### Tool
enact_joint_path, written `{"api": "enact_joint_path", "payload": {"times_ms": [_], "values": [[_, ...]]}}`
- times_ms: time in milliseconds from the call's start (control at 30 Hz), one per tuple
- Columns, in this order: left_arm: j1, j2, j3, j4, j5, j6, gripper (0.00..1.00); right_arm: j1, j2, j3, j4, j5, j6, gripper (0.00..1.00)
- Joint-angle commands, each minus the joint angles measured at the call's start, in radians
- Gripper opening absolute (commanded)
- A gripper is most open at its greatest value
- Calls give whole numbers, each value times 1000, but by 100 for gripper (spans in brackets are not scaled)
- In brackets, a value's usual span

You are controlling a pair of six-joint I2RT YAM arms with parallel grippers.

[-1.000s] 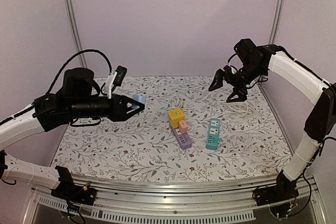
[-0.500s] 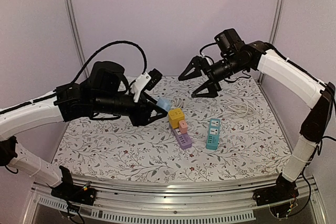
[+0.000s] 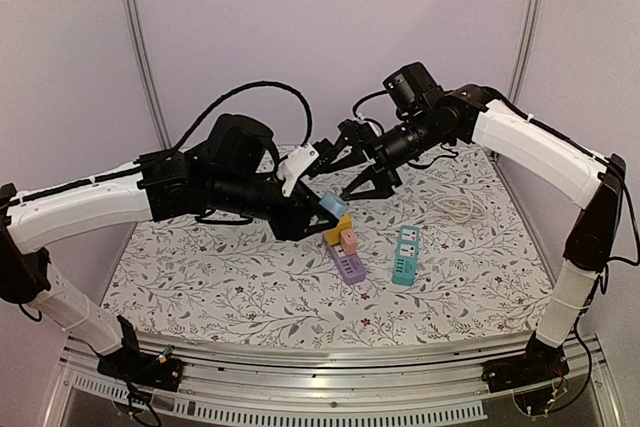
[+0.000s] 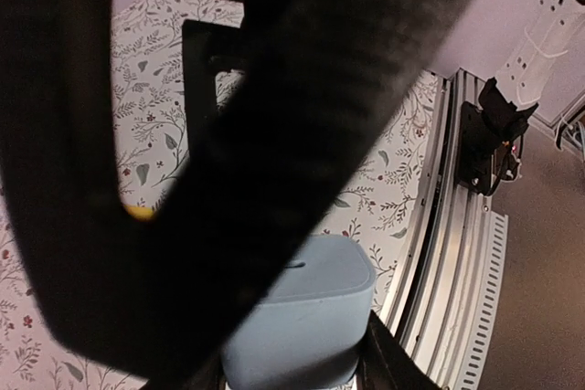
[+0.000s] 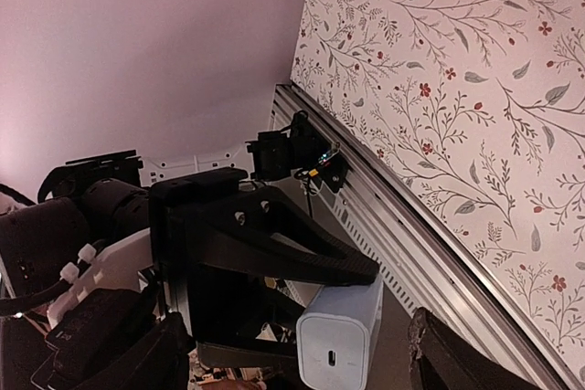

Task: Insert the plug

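Though small in the overhead view, catalogues plainly enough.

Item: plug (image 3: 332, 206), a pale blue block with rounded edges. Shows a small slot on one end face in the right wrist view; pins not visible in any view.

Holder: left gripper (image 3: 318, 211), clamped on the block's two opposite flat sides, with the block projecting just past the fingertips.

Handling, as a judgement: probably light and rigid, a hard plastic shell with no give. Smooth faces, so likely to slip or twist under a loose pinch. Best taken across the broad flat sides, well back from the pin end, leaving that end clear for insertion.

Second hand: right gripper (image 3: 335, 169), jaws spread wide and empty, just beside the block, above and beyond the left fingertips. Appears not to touch it.

Position: between the two grippers, ahead of the left fingertips, near the right gripper's lower finger.

Nearby: yellow cube (image 3: 335, 225) just below and beyond the left fingertips; height of the block over it cannot be told. Pink block (image 3: 349, 240), purple strip (image 3: 350, 267) and teal strip (image 3: 405, 254) lower down, towards the arm bases.
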Motion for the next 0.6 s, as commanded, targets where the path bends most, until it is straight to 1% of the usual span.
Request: {"api": "enact_joint_path", "payload": {"times_ms": [0,200,467,567], "values": [[-12,6,16,5,9,-14,11,6,-8,-47,7,-36,-21,79],[-11,9,15,16,-4,-28,11,11,-9,-62,-20,-42,-44,72],[-11,39,28,10,14,-45,11,35,-2,-85,-49,-31,-76,67],[-11,43,28,9,11,-52,12,37,-1,-98,-52,-31,-82,62]]}}
